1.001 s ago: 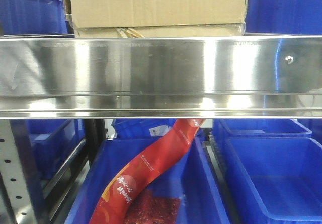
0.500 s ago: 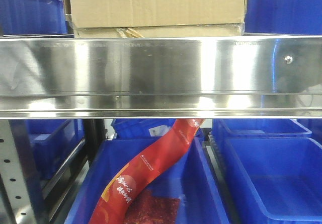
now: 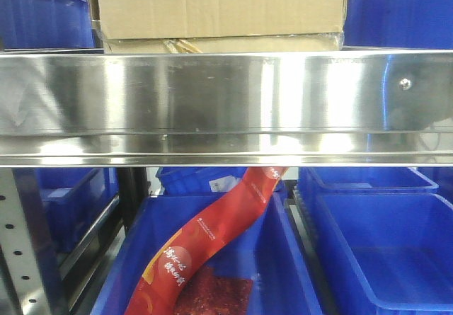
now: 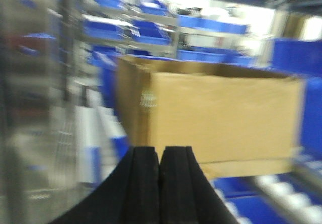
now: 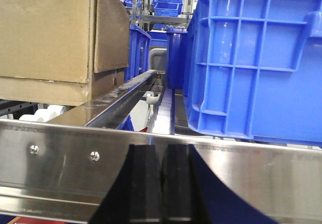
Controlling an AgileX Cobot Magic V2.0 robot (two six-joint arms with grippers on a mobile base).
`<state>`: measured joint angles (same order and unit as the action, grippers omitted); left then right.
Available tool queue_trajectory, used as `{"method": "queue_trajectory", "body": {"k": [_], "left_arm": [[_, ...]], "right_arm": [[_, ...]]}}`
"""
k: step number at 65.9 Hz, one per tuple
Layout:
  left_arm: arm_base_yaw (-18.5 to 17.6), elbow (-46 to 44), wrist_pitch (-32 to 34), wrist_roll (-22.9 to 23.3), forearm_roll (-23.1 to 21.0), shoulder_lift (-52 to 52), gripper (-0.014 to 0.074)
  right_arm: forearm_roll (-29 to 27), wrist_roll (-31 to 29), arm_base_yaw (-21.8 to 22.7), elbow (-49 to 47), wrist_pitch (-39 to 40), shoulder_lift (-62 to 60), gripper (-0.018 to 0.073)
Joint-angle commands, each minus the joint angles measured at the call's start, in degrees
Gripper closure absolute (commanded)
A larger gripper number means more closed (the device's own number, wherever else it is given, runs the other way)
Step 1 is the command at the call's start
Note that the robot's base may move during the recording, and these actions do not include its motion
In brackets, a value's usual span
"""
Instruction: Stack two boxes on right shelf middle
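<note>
Front view matches a second ago: big box (image 3: pixel 221 5) sits on flat box (image 3: pixel 219 44), both on the shelf (image 3: pixel 226 102). I judge stacking done. Left gripper (image 4: pixel 160 183) clenched, empty, matte brown cardboard beyond its jaws. Right gripper (image 5: pixel 162 183) clenched, empty, mirror-smooth steel rail just ahead, ribbed blue bin (image 5: pixel 251 58) beyond.

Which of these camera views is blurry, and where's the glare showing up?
Left wrist view: heavily motion-blurred, the tall box and the bins behind it smeared; only the shut left gripper is fairly sharp. Front view: sharp, with bright glare bands on the shelf rail. Right wrist view: sharp, the right gripper shut, mild sheen on the rail.
</note>
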<state>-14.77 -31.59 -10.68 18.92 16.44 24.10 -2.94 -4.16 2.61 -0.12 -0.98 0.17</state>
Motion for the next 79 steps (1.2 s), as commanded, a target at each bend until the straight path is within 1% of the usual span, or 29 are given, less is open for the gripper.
{"method": "queue_trajectory", "body": {"k": [1, 4, 7, 9, 13, 20, 25, 31, 34, 36, 37, 39, 41, 45, 47, 49, 53, 58, 64, 73, 79], "left_arm": [[4.19, 3.53, -0.79, -15.25, -8.56, -3.96, 0.0708], [6.89, 5.89, -0.79, -20.76, -13.43, -6.05, 0.0708], [8.98, 8.80, -0.79, -23.42, -16.44, -8.44, 0.0708], [10.54, 10.50, -0.79, -23.43, -17.44, -9.78, 0.0708], [12.61, 14.17, -0.48, -23.43, -17.67, -12.71, 0.0708], [14.52, 19.84, -0.34, -23.23, -17.44, -17.37, 0.0708], [14.10, 23.88, 0.58, -22.81, -17.44, -21.09, 0.0708], [12.96, 28.24, 3.66, -22.81, -17.19, -23.55, 0.0708], [12.83, 31.13, 7.29, -22.81, -17.19, -24.10, 0.0708], [12.83, 31.59, 10.68, -22.51, -17.48, -24.10, 0.0708], [12.83, 31.59, 11.35, -22.15, -17.68, -24.10, 0.0708], [12.83, 31.59, 8.30, -21.33, -17.68, -24.10, 0.0708], [12.83, 31.59, 7.08, -21.32, -17.31, -24.10, 0.0708], [12.83, 31.59, 7.50, -21.32, -17.22, -24.10, 0.0708], [12.83, 31.59, 6.84, -20.58, -17.22, -24.10, 0.0708], [12.83, 31.59, 6.84, -19.80, -17.22, -24.10, 0.0708], [12.83, 31.59, 7.47, -19.72, -17.22, -24.10, 0.0708], [12.83, 31.59, 7.60, -17.17, -17.22, -24.10, 0.0708], [12.83, 31.59, 7.86, -17.16, -17.22, -24.10, 0.0708], [12.83, 31.59, 10.21, -17.16, -17.22, -24.10, 0.0708], [12.83, 31.59, 10.32, -17.16, -17.22, -24.10, 0.0708]], "right_arm": [[-0.19, -0.31, -0.01, 0.12, 1.39, -0.17, 0.0722], [-0.19, -0.31, -0.01, 0.12, 1.39, -0.17, 0.0722], [-0.19, -0.31, -0.01, 0.12, 1.39, -0.17, 0.0722], [-0.19, -0.31, -0.01, 0.12, 1.39, -0.17, 0.0722], [-0.19, -0.31, -0.01, 0.12, 1.39, -0.17, 0.0722], [-0.19, -0.31, -0.01, 0.12, 1.39, -0.17, 0.0722], [-0.19, -0.31, -0.01, 0.12, 1.39, -0.17, 0.0722], [-0.19, -0.31, -0.01, 0.12, 1.39, -0.17, 0.0722], [-0.19, -0.31, -0.01, 0.12, 1.39, -0.17, 0.0722], [-0.19, -0.31, -0.01, 0.12, 1.39, -0.17, 0.0722], [-0.19, -0.31, -0.01, 0.12, 1.39, -0.17, 0.0722], [-0.19, -0.31, -0.01, 0.12, 1.39, -0.17, 0.0722], [-0.19, -0.31, -0.01, 0.12, 1.39, -0.17, 0.0722], [-0.19, -0.31, -0.01, 0.12, 1.39, -0.17, 0.0722], [-0.19, -0.31, -0.01, 0.12, 1.39, -0.17, 0.0722], [-0.19, -0.31, -0.01, 0.12, 1.39, -0.17, 0.0722], [-0.19, -0.31, -0.01, 0.12, 1.39, -0.17, 0.0722], [-0.19, -0.31, -0.01, 0.12, 1.39, -0.17, 0.0722], [-0.19, -0.31, -0.01, 0.12, 1.39, -0.17, 0.0722], [-0.19, -0.31, -0.01, 0.12, 1.39, -0.17, 0.0722], [-0.19, -0.31, -0.01, 0.12, 1.39, -0.17, 0.0722]]}}
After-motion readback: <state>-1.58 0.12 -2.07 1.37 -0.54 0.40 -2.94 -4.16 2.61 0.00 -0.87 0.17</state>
